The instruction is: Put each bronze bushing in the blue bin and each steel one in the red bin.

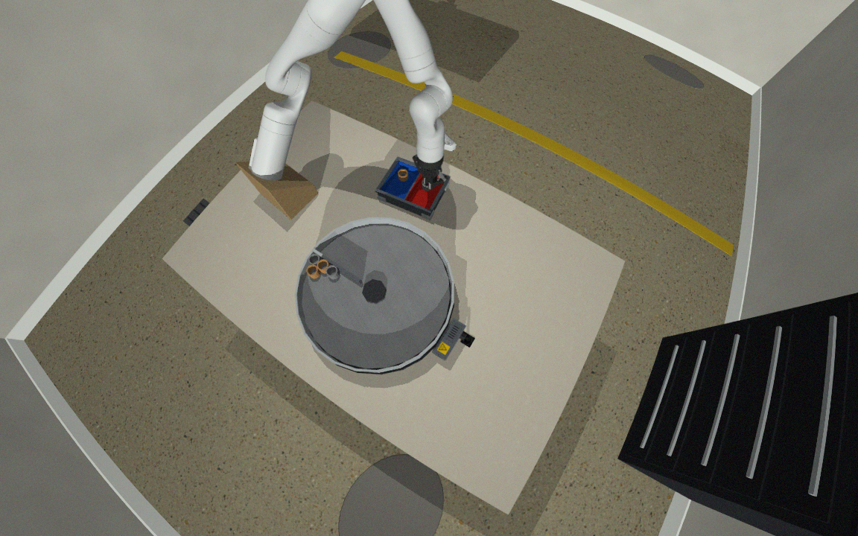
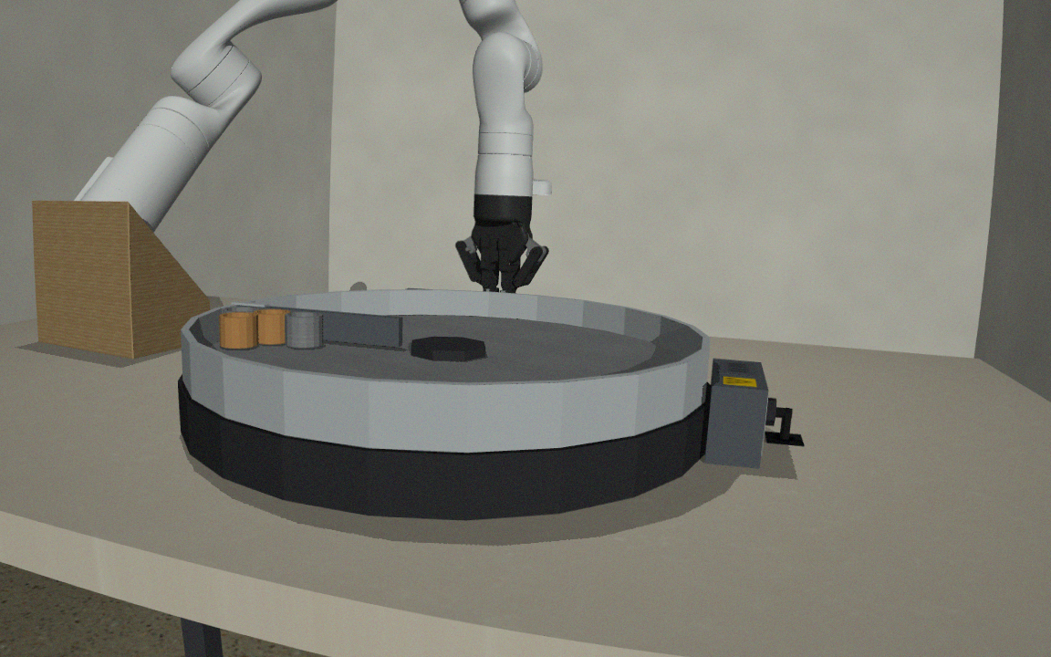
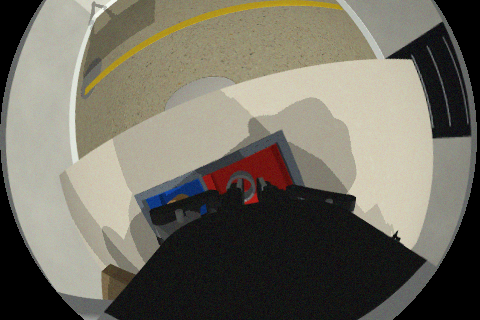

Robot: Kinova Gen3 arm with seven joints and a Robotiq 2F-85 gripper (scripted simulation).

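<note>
My gripper (image 1: 428, 184) (image 2: 500, 290) (image 3: 250, 186) points down over the red bin (image 1: 422, 199) (image 3: 272, 161). Its fingers stand a little apart, holding nothing that I can make out. A steel bushing (image 3: 229, 183) shows in the red bin just under the fingertips, which partly hide it. A bronze bushing (image 1: 403, 178) (image 3: 179, 198) is in the blue bin (image 1: 392, 187) (image 3: 169, 195). On the turntable (image 1: 385, 346) (image 2: 463, 412), two bronze bushings (image 1: 313, 274) (image 2: 237, 332) and two steel ones (image 1: 333, 275) (image 2: 304, 331) are bunched at the left.
A thin guide plate (image 1: 345, 269) (image 2: 361, 328) stands beside the bunch, inside the turntable's raised rim. A dark hub (image 1: 373, 291) (image 2: 447, 349) is at its centre. A drive box (image 1: 448, 340) (image 2: 735, 421) sits at its right. The wooden arm mount (image 1: 289, 196) (image 2: 81, 277) is left of the bins.
</note>
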